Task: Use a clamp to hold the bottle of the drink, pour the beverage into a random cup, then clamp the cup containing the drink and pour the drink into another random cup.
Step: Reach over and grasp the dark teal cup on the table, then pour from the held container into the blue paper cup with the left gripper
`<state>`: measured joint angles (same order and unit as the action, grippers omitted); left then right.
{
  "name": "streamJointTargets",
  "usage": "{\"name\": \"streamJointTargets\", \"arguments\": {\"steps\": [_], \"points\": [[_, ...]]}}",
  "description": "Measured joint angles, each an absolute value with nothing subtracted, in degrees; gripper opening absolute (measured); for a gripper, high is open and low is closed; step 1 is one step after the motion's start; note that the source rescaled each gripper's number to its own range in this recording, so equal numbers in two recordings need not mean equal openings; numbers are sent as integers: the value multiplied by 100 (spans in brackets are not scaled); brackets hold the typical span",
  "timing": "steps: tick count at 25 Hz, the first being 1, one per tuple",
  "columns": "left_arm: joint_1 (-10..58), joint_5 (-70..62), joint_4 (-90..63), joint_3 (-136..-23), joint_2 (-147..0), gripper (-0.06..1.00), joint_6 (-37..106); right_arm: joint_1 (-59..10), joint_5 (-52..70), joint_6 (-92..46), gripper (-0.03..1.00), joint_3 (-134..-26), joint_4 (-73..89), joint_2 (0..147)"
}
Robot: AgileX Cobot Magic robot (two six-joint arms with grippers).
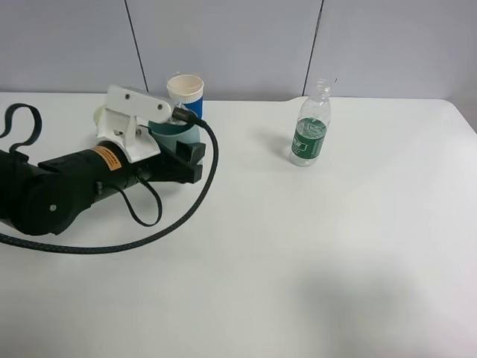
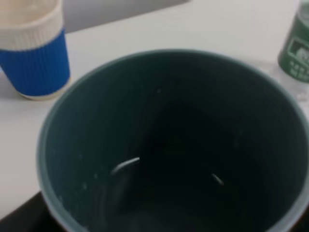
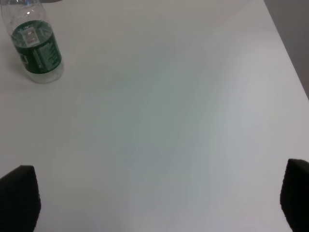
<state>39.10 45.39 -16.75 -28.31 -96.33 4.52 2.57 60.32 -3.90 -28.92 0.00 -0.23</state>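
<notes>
My left clamp (image 1: pixel 181 146) is shut on the teal tumbler (image 1: pixel 177 133), which sits just in front of the blue ribbed paper cup (image 1: pixel 186 92). In the left wrist view the tumbler's dark inside (image 2: pixel 96 121) fills the frame, with faint glints low down; I cannot make out the beverage itself. The paper cup (image 2: pixel 34 58) stands close beyond its rim. The uncapped bottle (image 1: pixel 309 128) with its green label stands upright at the back right, also seen as a bottle (image 2: pixel 297 48) and a bottle (image 3: pixel 36 48) in the wrist views. My right clamp (image 3: pixel 157 203) is open over bare table, well away from the bottle.
A pale yellow-green tumbler (image 1: pixel 99 113) peeks out behind the left arm's white camera mount (image 1: pixel 134 119). A black cable (image 1: pixel 171 224) loops over the white table (image 1: pixel 313 261) in front of the left arm. A grey wall backs the table.
</notes>
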Motion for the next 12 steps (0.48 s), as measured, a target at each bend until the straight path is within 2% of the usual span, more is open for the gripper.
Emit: {"name": "streamJointTargets", "arguments": {"steps": [12], "points": [[3910, 4179, -3174, -2832, -8870, 3, 1310, 257, 6032, -390, 100, -2892, 0, -23]]}}
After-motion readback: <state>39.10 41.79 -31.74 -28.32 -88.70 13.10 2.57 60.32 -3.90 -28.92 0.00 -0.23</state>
